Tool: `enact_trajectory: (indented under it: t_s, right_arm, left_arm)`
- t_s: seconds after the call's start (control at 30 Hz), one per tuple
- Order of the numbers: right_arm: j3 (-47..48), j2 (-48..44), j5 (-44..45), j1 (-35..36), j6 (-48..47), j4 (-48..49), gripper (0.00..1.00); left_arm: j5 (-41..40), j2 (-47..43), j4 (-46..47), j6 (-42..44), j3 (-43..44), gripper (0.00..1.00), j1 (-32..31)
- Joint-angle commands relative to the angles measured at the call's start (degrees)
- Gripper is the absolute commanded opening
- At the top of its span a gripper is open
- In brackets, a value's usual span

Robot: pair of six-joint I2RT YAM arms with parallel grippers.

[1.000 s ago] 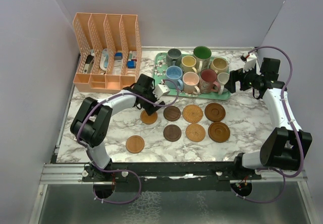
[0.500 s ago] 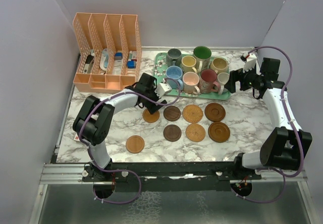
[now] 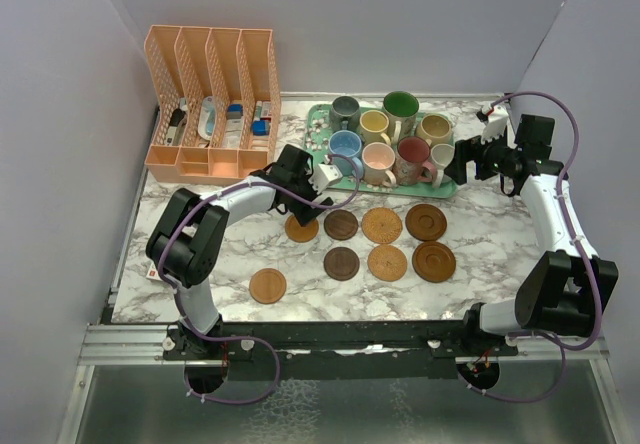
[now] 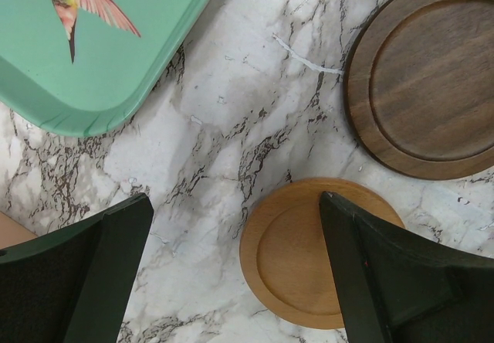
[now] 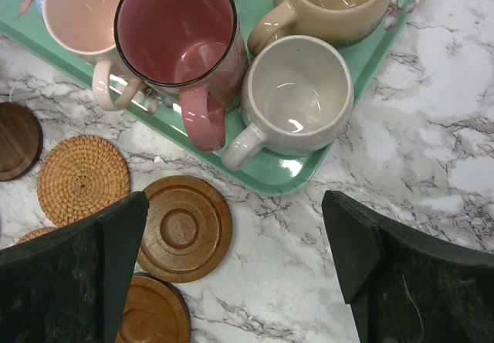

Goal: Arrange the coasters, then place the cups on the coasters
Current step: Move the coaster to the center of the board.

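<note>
Coasters (image 3: 387, 262) lie nearly in two rows, one stray coaster (image 3: 268, 285) well apart from the left jaws. Every cup (image 3: 412, 152) is on the tray (image 4: 77, 65). Both jaws gape wide, empty.

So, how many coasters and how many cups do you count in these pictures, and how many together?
Coasters: 8, all lying on the marble table, none with a cup on it
Cups: 8, all standing on the teal tray
Total: 16
</note>
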Motion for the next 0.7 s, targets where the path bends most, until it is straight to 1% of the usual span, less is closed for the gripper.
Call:
enact_trajectory:
  t_s: [0.0,0.4,0.57,0.67]
  right_arm:
    - [1.01,0.26,0.87,0.28,-0.69,-1.12,0.97]
    - [0.94,0.43,1.40,0.28,-0.74,-1.03,0.97]
    - [0.94,0.53,1.48,0.28,-0.74,-1.00,0.97]
    - [1.11,0.48,1.21,0.28,-0.74,-1.18,0.97]
  left_arm:
    - [-0.09,0.77,-0.08,0.15,-0.43,0.94,-0.40]
    - [0.91,-5.00,-2.52,2.30,-0.60,0.96,-0.28]
    - [2.67,-10.74,-6.16,3.65,-1.31,0.98,-0.28]
    - [2.95,-14.33,-8.95,5.50,-3.71,0.98,-0.29]
